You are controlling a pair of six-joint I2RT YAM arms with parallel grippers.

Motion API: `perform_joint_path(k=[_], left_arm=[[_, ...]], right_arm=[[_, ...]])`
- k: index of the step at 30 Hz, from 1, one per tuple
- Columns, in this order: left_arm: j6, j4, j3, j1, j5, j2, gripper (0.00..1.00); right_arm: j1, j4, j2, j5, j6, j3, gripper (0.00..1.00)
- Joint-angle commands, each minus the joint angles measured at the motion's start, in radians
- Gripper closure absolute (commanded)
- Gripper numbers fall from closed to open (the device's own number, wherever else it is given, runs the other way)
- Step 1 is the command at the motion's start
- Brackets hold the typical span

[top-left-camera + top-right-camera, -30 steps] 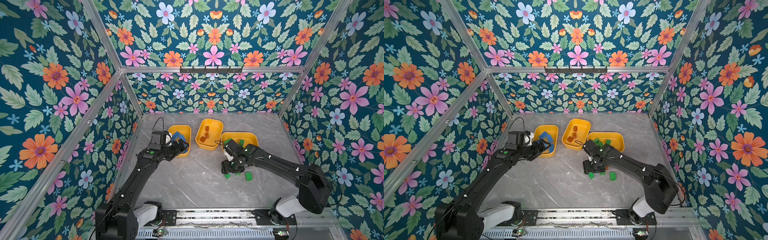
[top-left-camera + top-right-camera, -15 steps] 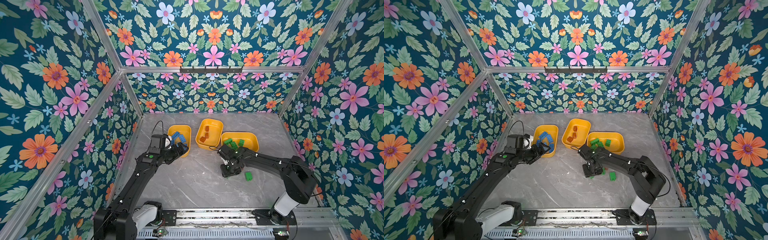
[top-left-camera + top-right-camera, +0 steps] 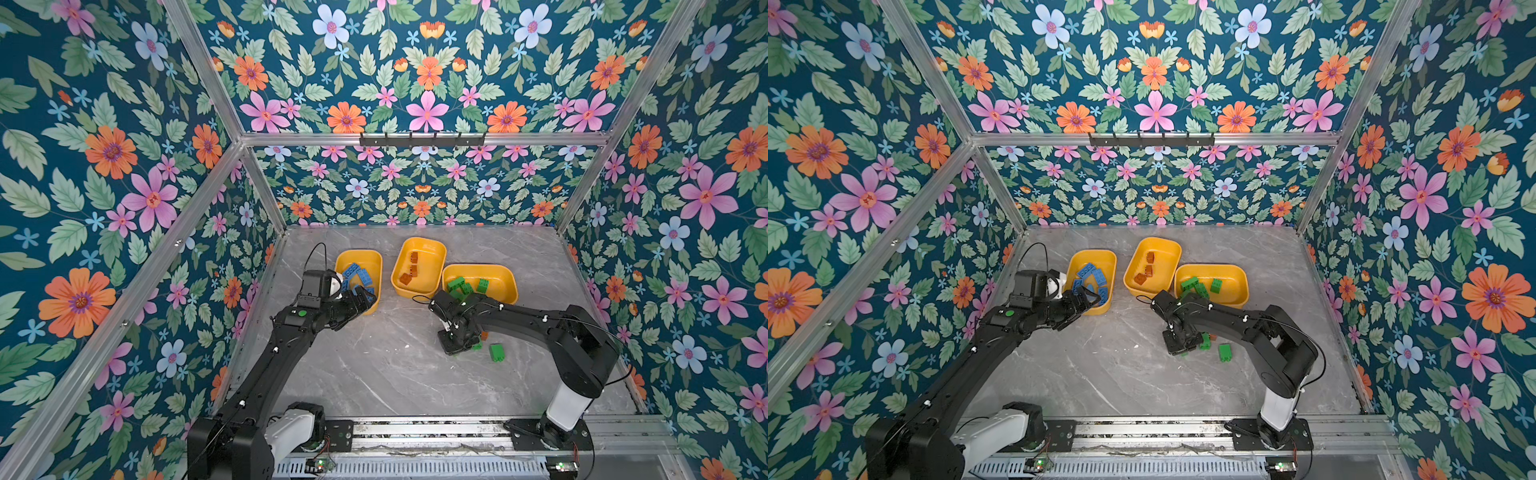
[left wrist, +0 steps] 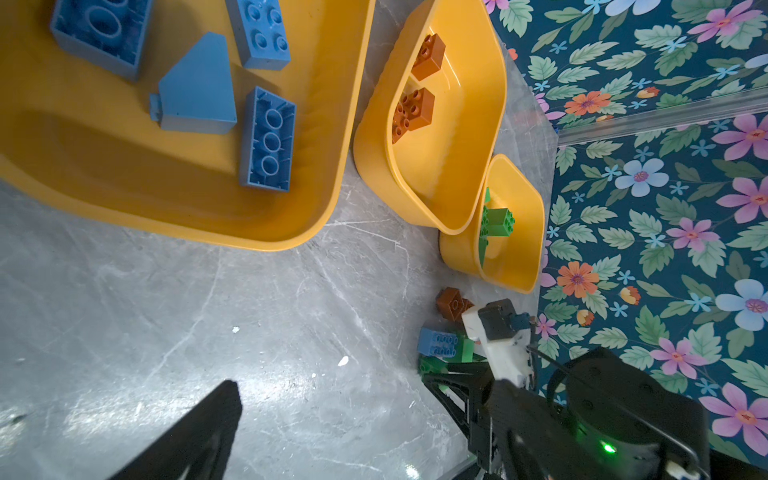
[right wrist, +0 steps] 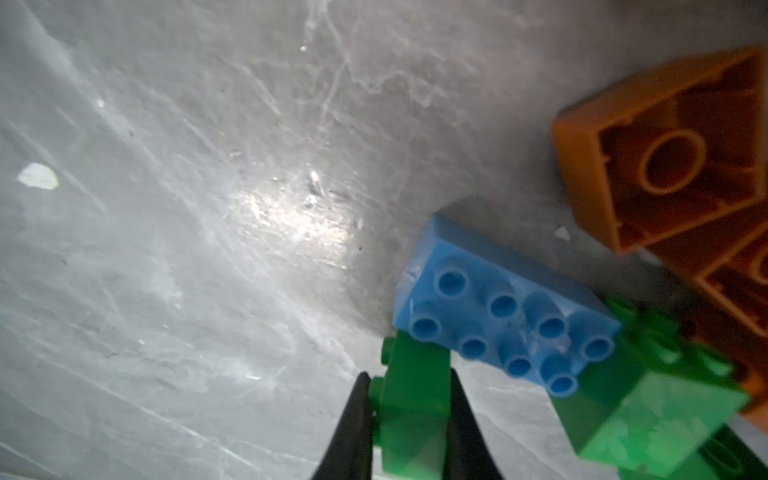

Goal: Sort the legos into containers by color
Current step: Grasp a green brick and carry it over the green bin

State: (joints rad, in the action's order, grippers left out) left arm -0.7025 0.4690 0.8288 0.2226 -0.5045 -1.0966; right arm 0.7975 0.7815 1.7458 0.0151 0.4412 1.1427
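Note:
In the right wrist view my right gripper (image 5: 411, 415) is shut on a small green lego (image 5: 415, 395) low over the grey table. A blue lego (image 5: 507, 316) and two orange legos (image 5: 665, 145) lie right beside it. In both top views this gripper (image 3: 455, 347) (image 3: 1179, 347) points down into that small pile. Three yellow containers stand in a row: blue legos in the left one (image 3: 379, 266), orange in the middle one (image 3: 430, 255), green in the right one (image 3: 505, 282). My left gripper (image 3: 361, 301) (image 4: 332, 415) hangs open and empty at the left container's near rim.
A loose green lego (image 3: 496, 352) (image 3: 1225, 352) lies on the table just right of the pile. An orange lego (image 3: 484, 334) peeks out behind the right gripper. Flowered walls close in the back and both sides; a metal rail (image 3: 415, 430) runs along the front.
The right gripper's jaws have closed on the green lego, and its arm has drawn in a little toward the middle. The left arm has hardly moved.

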Motion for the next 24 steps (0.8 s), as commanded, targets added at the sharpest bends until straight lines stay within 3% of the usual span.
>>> perform_joint_path(k=[1, 5, 11, 18, 24], left_arm=[[0.012, -0.006, 0.006, -0.001, 0.006, -0.004, 0.04], [-0.004, -0.027, 0.024, 0.0, -0.001, -0.017, 0.04], [-0.05, -0.09, 0.037, 0.001, -0.031, -0.033, 0.05], [-0.077, -0.121, 0.052, 0.004, -0.044, -0.039, 0.05], [-0.087, -0.134, 0.062, 0.016, -0.042, -0.048, 0.05]], right_arm=[[0.002, 0.059, -0.038, -0.022, 0.003, 0.027, 0.84], [-0.016, 0.12, -0.123, -0.047, 0.009, 0.094, 0.84], [-0.181, 0.15, -0.17, -0.03, -0.063, 0.212, 0.84], [-0.424, 0.103, -0.097, 0.049, -0.157, 0.296, 0.84], [-0.515, 0.051, 0.052, 0.042, -0.209, 0.321, 0.84]])
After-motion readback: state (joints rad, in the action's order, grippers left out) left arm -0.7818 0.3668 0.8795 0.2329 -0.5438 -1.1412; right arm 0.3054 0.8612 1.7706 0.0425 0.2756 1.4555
